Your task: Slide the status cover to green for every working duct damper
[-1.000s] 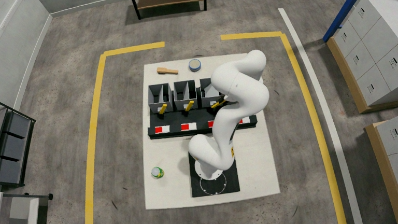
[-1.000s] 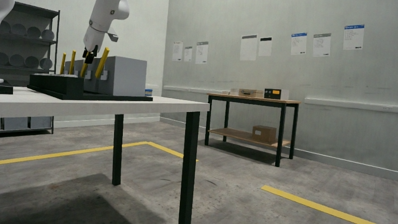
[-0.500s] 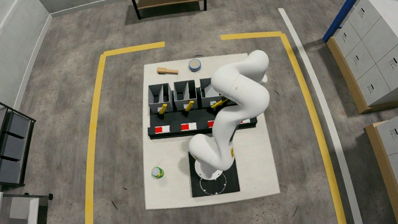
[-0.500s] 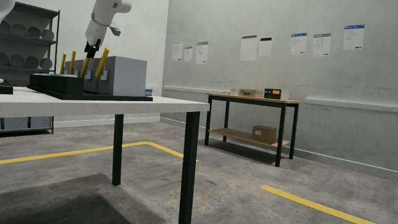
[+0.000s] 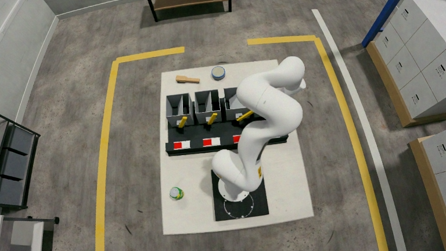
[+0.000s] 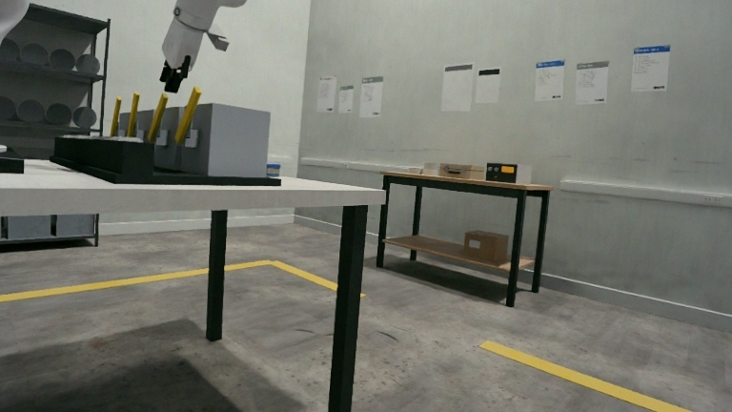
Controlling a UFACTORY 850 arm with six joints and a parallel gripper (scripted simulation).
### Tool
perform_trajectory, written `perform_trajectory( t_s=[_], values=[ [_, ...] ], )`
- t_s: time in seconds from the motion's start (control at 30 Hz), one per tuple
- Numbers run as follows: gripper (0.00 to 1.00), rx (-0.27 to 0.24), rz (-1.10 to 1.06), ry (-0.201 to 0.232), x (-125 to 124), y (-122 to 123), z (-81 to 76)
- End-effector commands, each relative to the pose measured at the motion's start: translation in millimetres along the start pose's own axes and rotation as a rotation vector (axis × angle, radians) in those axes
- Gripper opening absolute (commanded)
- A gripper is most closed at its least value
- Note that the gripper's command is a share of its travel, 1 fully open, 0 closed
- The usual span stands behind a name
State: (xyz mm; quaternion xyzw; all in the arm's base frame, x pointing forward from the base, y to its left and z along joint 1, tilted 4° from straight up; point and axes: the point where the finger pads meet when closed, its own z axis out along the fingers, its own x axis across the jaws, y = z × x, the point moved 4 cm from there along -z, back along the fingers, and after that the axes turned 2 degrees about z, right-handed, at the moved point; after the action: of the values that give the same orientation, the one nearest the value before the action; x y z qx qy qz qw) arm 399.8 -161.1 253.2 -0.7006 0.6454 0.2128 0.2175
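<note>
Grey box dampers (image 5: 179, 104) (image 5: 207, 101) (image 5: 233, 103) (image 6: 224, 137) stand in a row on a black base board (image 5: 194, 133) (image 6: 102, 156). Three show from above; my arm hides the fourth. Each has a tilted yellow lever (image 5: 182, 121) (image 5: 212, 118) (image 5: 244, 115) (image 6: 157, 110) (image 6: 188, 108). The sliders (image 5: 182, 144) (image 5: 211, 142) that I can see show red with the white cover beside it; a third slider (image 5: 236, 138) is partly hidden. My gripper (image 6: 172, 83) hangs just above the lever tops, partly open, with nothing between its fingers. From above, my arm hides it.
A wooden block (image 5: 187, 79) and a blue-rimmed round tin (image 5: 218, 72) (image 6: 273, 169) lie behind the dampers. A green can (image 5: 176, 193) stands near the front left of the white table (image 5: 289, 182) (image 6: 161, 196). My base (image 5: 236, 198) sits on a black plate.
</note>
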Motion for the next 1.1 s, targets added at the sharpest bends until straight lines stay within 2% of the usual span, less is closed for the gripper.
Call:
perform_trajectory(
  t_s=[0.0, 0.13, 0.2, 0.27, 0.3, 0.37, 0.4, 0.47, 0.87, 0.93, 1.0, 1.07],
  values=[
    [0.39, 0.001, -0.001, 0.0, 0, 0, -5.2],
    [0.39, 0.002, -0.001, 0.018, -4, -3, -4.7],
    [0.39, 0.008, -0.002, 0.072, -17, -12, -3.3],
    [0.39, 0.019, -0.004, 0.157, -38, -26, -0.6],
    [0.39, 0.02, -0.004, 0.186, -44, -31, 0.5],
    [0.39, 0.02, -0.004, 0.186, -44, -31, 0.5],
    [0.39, 0.026, -0.006, 0.235, -56, -40, 2.4],
    [0.39, 0.024, -0.004, 0.287, -68, -48, 5.0],
    [0.39, 0.018, 0.0, 0.521, -119, -86, 16.7],
    [0.39, 0.018, 0.0, 0.521, -119, -86, 16.7],
    [0.39, 0.018, 0.0, 0.581, -133, -96, 20.0],
    [0.39, 0.019, 0.0, 0.618, -141, -102, 21.8]
  ],
)
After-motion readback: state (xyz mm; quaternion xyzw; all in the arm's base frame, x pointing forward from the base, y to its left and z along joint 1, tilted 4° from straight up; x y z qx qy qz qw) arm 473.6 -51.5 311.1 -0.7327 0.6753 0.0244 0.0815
